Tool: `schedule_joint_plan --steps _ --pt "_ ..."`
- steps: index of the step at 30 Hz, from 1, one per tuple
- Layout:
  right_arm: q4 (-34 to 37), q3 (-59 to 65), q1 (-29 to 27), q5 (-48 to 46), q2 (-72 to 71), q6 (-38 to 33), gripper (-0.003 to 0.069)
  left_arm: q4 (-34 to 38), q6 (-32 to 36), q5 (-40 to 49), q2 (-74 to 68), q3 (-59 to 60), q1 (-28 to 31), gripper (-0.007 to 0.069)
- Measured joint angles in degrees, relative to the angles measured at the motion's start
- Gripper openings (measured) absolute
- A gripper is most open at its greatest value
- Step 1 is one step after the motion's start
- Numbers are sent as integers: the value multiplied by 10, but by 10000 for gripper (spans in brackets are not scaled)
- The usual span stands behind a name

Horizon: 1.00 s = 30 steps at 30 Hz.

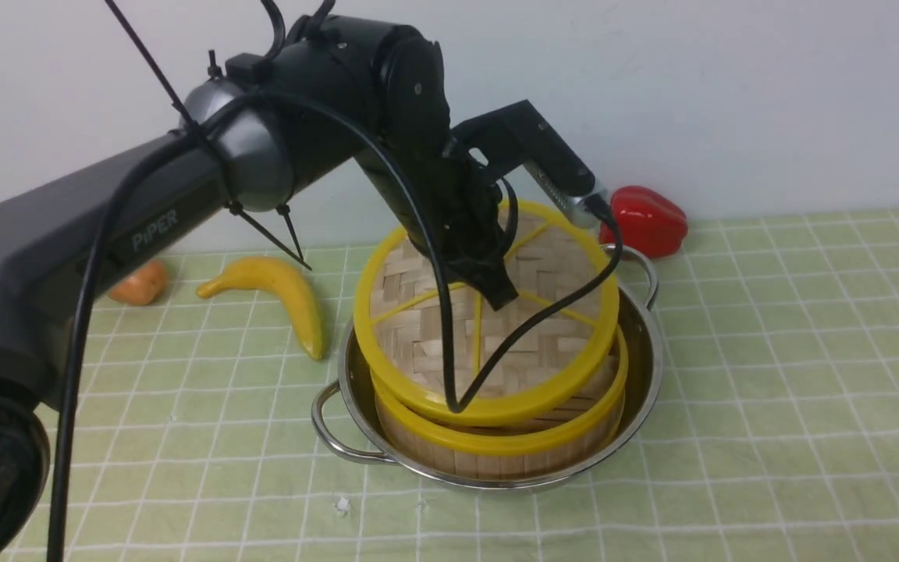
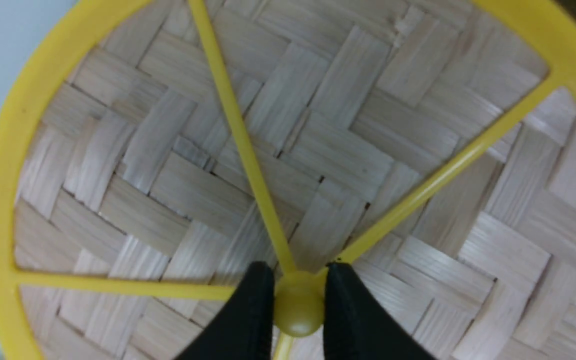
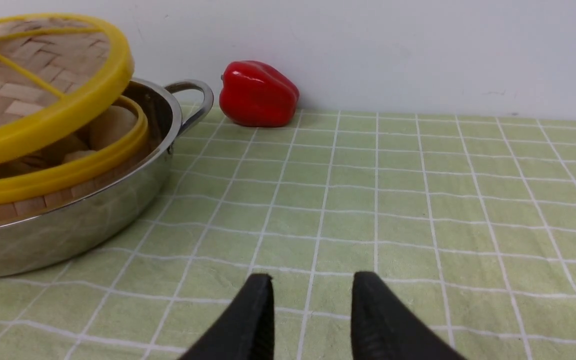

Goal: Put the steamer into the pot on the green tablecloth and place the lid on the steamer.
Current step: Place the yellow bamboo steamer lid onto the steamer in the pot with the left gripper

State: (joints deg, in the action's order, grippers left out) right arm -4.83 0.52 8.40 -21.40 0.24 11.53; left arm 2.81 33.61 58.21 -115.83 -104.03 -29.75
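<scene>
Green tablecloth (image 3: pixel 418 200); only left wrist view shows left jaws pinching lid (image 2: pixel 168 175) hub; right jaws apart, empty.

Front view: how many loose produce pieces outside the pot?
3: banana left of the pot, orange piece farther left, partly behind the left arm, red pepper behind-right of the pot. The arm may hide others.

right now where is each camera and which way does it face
Front view: between the arms, facing forward at the pot and lid; left arm shows.
Left wrist view: on that wrist, close over the lid; left tool grips its hub.
Right wrist view: low over the green tablecloth, facing the wall; open right tool shows.
Front and right wrist share pot, lid, red pepper.
</scene>
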Motion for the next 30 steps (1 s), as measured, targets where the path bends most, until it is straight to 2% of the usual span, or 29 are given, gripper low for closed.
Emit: schedule_joint_plan --steps 9,19,26,30 --pt "0 0 0 0 0 0 243 10 -4 8 0 -5 0 119" --pt "0 0 0 0 0 0 243 11 -32 113 -8 -52 0 119" --pt "0 0 0 0 0 0 243 17 -30 71 -39 -52 0 119" --pt "0 0 0 0 0 0 243 35 -7 50 -39 -52 0 119"
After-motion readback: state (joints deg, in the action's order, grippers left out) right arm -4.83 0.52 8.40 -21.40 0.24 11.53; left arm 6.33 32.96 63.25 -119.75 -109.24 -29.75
